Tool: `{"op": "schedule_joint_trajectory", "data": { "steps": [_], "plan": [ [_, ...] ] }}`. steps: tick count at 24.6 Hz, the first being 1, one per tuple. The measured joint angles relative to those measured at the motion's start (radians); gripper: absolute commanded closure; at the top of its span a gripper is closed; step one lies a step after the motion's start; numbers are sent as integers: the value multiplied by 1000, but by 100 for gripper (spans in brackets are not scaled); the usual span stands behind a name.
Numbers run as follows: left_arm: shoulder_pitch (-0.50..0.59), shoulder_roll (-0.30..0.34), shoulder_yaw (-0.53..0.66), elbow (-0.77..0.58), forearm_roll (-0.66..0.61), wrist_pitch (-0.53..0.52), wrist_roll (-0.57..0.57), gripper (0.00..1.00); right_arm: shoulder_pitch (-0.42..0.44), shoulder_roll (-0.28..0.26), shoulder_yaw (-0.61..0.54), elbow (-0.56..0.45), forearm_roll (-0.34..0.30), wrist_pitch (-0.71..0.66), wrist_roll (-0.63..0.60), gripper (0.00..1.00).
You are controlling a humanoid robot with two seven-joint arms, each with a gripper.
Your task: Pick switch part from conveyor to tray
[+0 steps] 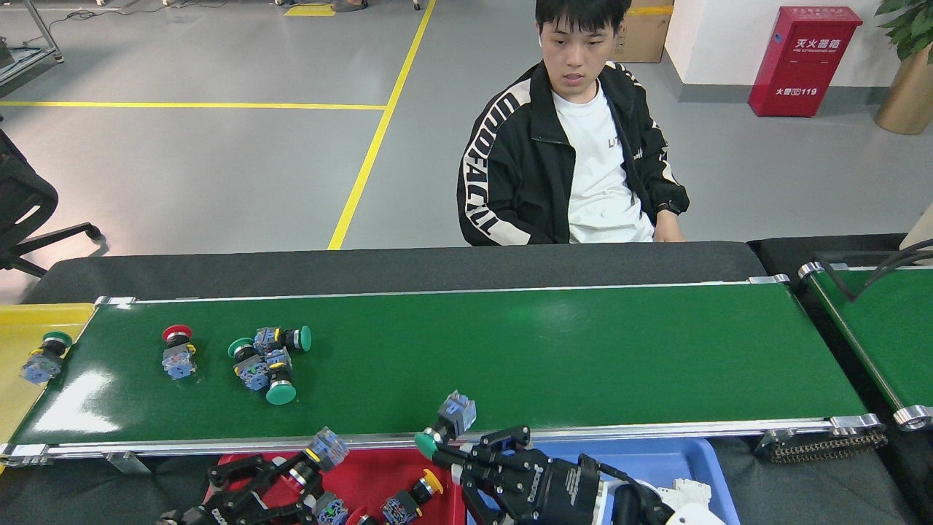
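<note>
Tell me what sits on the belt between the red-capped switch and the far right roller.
Head view: a cluster of green-capped switches right of the red-capped switch; onward to the roller, bare conveyor.

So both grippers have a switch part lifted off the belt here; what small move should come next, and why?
Probably lower the left gripper a little over the red plastic tray and release. The right gripper holds a green-capped switch part near the glossy dark-green conveyor's near rail, beside the blue plastic tray. The left gripper holds a blue-bodied switch part above the red plastic tray.

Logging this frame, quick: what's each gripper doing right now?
Left gripper: closed on a switch part, above the red tray.
Right gripper: closed on a green-capped switch part.
</note>
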Motion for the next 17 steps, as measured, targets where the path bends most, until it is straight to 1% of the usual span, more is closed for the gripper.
{"op": "schedule_joint_trajectory", "data": {
  "steps": [1,2,3,4,5,6,8,11,12,14,17],
  "plan": [
    [0,-9,-2,1,-6,0,-1,0,13,1,0,-2,19,-12,9,53],
    [0,-19,-1,3,-8,0,-2,0,30,9,-2,-2,36,-20,23,14],
    [0,-24,-2,6,-8,0,-2,0,49,30,-4,-1,43,-21,43,2],
    [0,-26,-1,10,-6,0,-2,0,67,65,-6,-1,46,-27,64,1],
    [0,-28,5,14,-1,0,-2,0,72,83,-8,-3,46,-34,81,1],
    [0,-32,27,17,8,0,-2,0,73,87,-16,-7,46,-36,93,1],
    [0,-50,112,20,40,0,-1,0,73,89,-38,-11,46,-39,105,1],
    [-1,-119,301,22,51,0,2,0,73,96,-84,-13,45,-38,112,1],
    [-3,-132,349,24,51,0,-1,0,72,99,-103,-14,45,-36,114,1],
    [-10,-137,405,43,51,2,-21,0,73,99,-128,-14,45,-35,116,1],
    [-31,-138,417,86,51,116,-53,0,76,99,-136,-13,51,-34,118,1]
  ]
}}
